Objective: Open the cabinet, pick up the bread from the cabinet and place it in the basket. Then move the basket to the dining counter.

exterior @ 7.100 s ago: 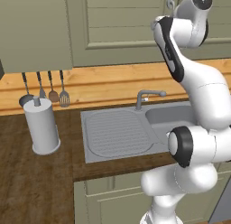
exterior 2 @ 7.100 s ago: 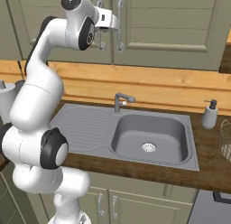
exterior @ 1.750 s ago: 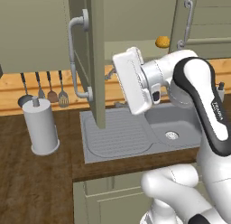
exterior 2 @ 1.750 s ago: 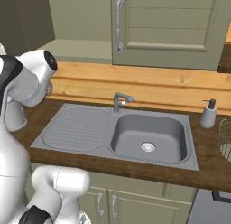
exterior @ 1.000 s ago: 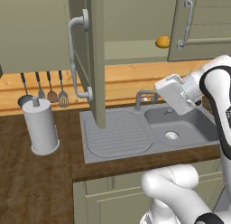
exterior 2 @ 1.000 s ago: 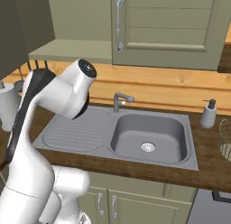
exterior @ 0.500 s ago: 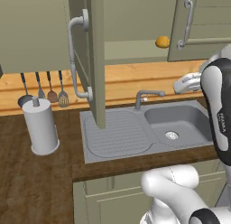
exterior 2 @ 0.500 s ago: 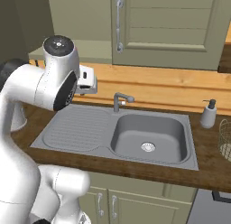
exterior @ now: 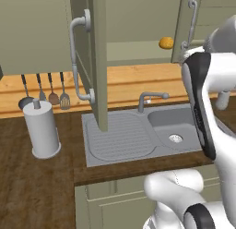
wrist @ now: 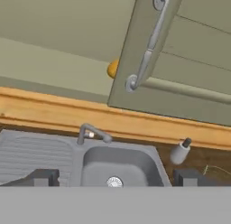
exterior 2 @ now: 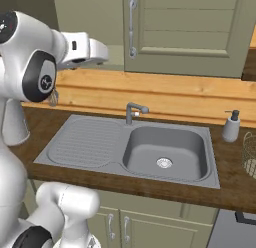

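Inside open cabinet (exterior: 94, 62), bread (exterior: 166, 43)

Counts on and above the dark wood surface (exterior: 37, 186)
One golden-orange round bun (exterior: 166, 43), one grey steel sink (exterior 2: 165, 152), four hanging utensils (exterior: 51, 92), one white soap dispenser (exterior 2: 230, 127).

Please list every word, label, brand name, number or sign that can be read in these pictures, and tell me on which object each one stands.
None: no readable word, number or brand in any view.
The cabinet, soap dispenser and paper towel holder are plain.
A small dark mark on the robot arm's joint cap is too small to read as text.
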You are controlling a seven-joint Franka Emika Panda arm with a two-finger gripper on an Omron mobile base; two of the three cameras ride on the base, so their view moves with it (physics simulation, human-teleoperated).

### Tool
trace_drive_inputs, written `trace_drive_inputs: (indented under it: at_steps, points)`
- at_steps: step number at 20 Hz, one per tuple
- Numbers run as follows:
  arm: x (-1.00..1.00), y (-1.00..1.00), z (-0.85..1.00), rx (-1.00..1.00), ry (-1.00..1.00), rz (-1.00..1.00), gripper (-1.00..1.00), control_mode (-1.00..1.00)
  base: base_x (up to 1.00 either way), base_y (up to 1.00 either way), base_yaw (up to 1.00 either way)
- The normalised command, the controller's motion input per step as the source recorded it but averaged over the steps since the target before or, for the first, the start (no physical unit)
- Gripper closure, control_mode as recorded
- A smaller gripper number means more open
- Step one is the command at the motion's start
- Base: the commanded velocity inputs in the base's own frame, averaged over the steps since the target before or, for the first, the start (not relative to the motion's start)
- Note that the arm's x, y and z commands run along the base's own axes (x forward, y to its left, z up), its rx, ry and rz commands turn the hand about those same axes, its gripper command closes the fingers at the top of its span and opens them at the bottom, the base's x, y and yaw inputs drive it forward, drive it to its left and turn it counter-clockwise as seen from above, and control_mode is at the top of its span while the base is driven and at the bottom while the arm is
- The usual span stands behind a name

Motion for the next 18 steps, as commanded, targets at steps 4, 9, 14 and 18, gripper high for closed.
trace_drive_inputs:
  at_steps: [4,9,14,18]
  points:
    - [0.01,-0.48,0.88,0.25,-0.21,-0.36,-1.00,-1.00,0.00,0.00,0.00]
    - [0.13,-0.58,0.12,0.48,-0.01,-0.05,-1.00,-1.00,0.00,0.00,0.00]
    - [0.33,-0.07,0.00,0.16,0.03,0.22,-1.00,-1.00,0.00,0.00,0.00]
    - [0.60,0.00,0.00,0.03,0.00,0.22,-1.00,-1.00,0.00,0.00,0.00]
